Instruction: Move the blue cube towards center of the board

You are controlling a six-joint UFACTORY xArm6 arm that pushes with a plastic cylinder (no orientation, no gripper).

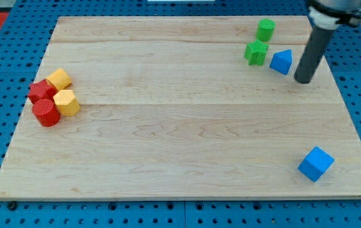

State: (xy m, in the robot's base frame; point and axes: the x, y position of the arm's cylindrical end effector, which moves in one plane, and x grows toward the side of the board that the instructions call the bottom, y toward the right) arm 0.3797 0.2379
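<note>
The worktop (180, 120) is seen by one camera from above and from its near edge, tilted downward; nearly the whole board is framed, with blue pegboard (3, 38) shown around it

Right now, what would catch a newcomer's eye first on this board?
Probably the dark rod at the view's top right, my tip just right of a blue triangular block. Then the lone blue cube at bottom right, and the red and yellow cluster far left.
</note>
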